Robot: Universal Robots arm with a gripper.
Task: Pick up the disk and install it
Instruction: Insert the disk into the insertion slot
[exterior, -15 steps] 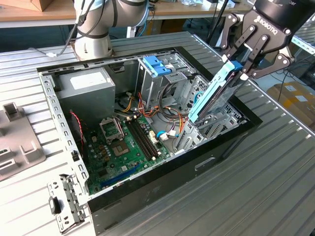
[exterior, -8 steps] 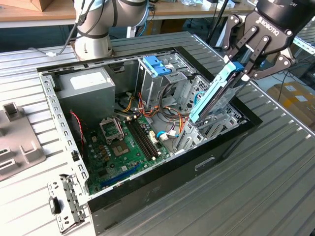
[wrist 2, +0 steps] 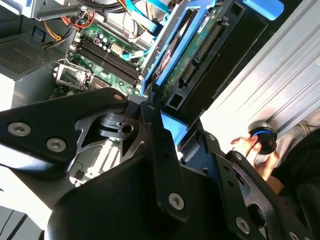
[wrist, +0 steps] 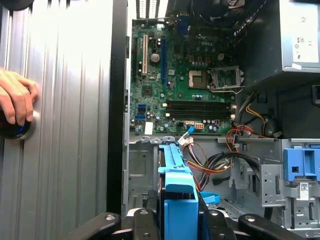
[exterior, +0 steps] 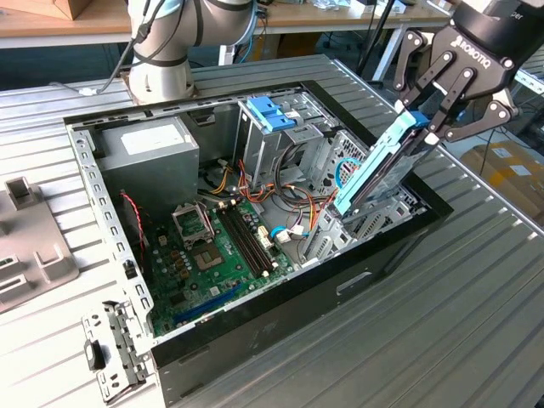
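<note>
The disk (exterior: 382,166), a grey drive framed by bright blue rails, stands steeply tilted over the open computer case (exterior: 255,331). Its lower end reaches down among the metal drive bays at the case's corner on the exterior view's right. My gripper (exterior: 422,121) is shut on the disk's raised upper end. In both wrist views the black fingers clamp the blue rail end, with the gripper (wrist 2: 175,125) above the disk (wrist 2: 195,55) in the second wrist view, and the gripper (wrist: 178,220) around the disk (wrist: 177,195) in the first.
Inside the case lie a green motherboard (exterior: 217,246), a grey power supply box (exterior: 144,153), a light-blue bracket (exterior: 268,112) and loose cables (exterior: 297,200). A person's hand (wrist: 15,102) rests on a round button on the ribbed table. A metal bracket (exterior: 110,353) lies by the case corner.
</note>
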